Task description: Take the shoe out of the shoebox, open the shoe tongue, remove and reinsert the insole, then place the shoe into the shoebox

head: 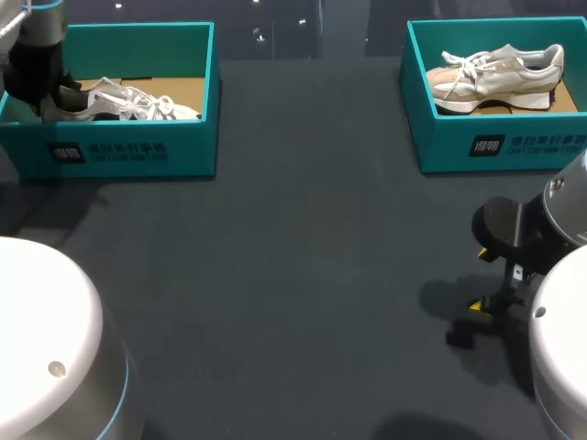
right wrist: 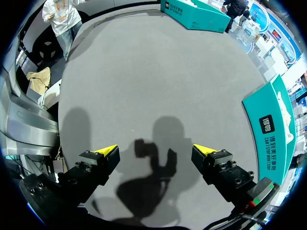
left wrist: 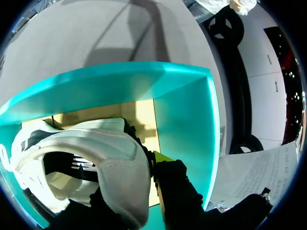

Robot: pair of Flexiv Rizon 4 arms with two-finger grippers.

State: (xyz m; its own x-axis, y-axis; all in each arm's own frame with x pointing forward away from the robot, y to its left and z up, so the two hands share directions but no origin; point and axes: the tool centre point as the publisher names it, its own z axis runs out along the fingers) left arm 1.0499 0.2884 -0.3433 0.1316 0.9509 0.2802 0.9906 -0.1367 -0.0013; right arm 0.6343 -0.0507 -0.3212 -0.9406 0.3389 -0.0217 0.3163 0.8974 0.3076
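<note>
Head view: shoebox; second shoebox opposite.

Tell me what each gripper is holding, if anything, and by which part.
The left gripper grips the shoe in the left box by its heel. The right gripper is open and holds nothing.

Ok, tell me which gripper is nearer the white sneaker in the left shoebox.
Left. The left gripper is inside the shoebox at the heel of the white sneaker; the right gripper hangs open over bare table, far across.

Shoebox walls close around shoe
</note>
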